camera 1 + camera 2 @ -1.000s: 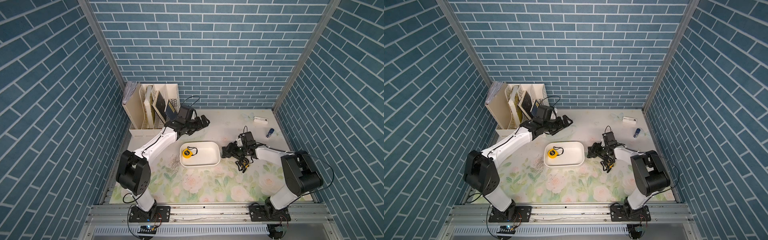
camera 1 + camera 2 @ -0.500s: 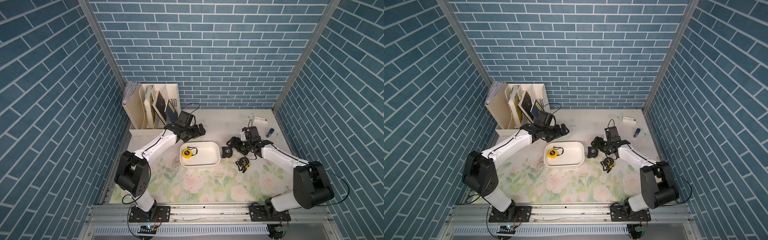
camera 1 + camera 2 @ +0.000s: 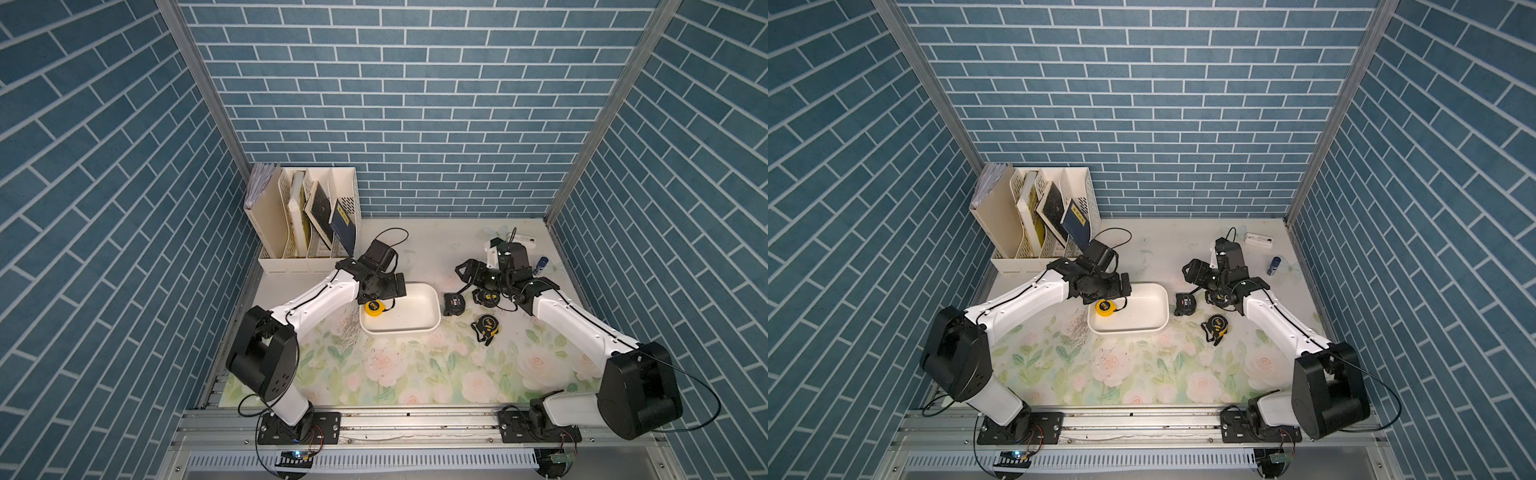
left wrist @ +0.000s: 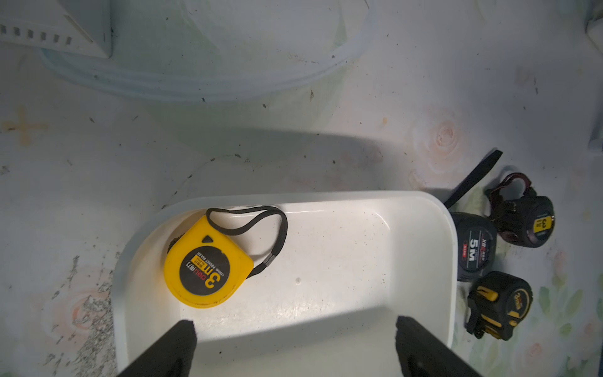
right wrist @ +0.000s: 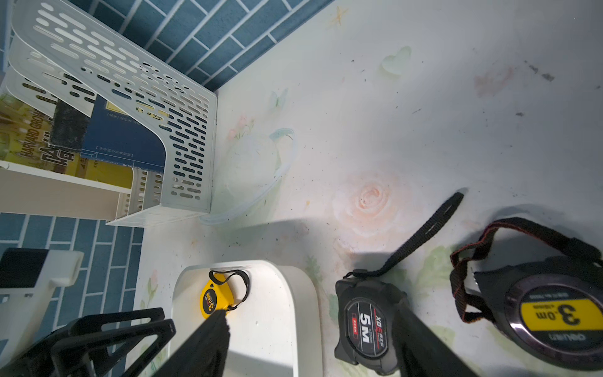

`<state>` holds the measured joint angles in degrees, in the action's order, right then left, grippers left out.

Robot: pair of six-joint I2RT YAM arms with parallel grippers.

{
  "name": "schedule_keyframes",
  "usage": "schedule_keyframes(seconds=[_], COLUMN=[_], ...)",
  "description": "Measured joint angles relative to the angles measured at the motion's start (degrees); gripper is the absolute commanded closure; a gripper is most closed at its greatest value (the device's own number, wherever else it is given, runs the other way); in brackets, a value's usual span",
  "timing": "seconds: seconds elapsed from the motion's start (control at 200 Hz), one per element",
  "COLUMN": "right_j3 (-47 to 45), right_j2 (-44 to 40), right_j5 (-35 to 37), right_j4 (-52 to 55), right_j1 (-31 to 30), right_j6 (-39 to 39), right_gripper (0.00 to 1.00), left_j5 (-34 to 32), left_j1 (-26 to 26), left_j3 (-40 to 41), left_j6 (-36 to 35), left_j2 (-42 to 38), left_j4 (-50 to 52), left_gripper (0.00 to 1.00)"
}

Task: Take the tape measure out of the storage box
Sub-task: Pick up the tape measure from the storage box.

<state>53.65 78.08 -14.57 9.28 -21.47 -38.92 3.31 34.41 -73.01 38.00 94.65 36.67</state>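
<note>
Against the back left corner stands a file rack (image 3: 307, 220) with books. Next, the left gripper (image 4: 295, 326) hovers over the white box (image 3: 399, 331), jaws spread wide and empty. Inside the box, at its left end, the yellow tape measure (image 4: 207, 264) lies flat. Just right of the box lie a black tape measure (image 3: 454, 303), a dark round tape measure (image 3: 487, 297) and a black-and-yellow tape measure (image 3: 486, 326). Behind these the right gripper (image 5: 310, 314) hangs partly open, holding nothing.
</note>
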Motion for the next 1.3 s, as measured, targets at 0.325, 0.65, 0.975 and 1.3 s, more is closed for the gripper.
schedule_keyframes(seconds=[0.325,0.65,0.975,1.3], right_j3=[0.00,-0.02,-0.04,-0.70], right_j2=[-0.85,-1.42,-3.28,-3.45], right_j5=[0.33,0.31,0.44,0.68], right_j4=[-1.18,-2.47,-2.54,-2.86], right_j1=[0.13,0.76,1.46,1.62], right_j6=[0.35,0.35,0.35,0.35], right_gripper=[0.19,0.19,0.19,0.19], left_j5=[-9.53,-17.49,-18.67,-18.47], left_j1=[3.82,4.20,4.22,4.24], left_j3=[-3.15,-5.97,-6.14,-4.94], left_j6=[-6.67,-12.39,-15.98,-17.59], left_j2=[7.13,10.97,14.25,14.25], left_j4=[5.51,6.78,6.84,6.45], left_gripper=[0.00,0.00,0.00,0.00])
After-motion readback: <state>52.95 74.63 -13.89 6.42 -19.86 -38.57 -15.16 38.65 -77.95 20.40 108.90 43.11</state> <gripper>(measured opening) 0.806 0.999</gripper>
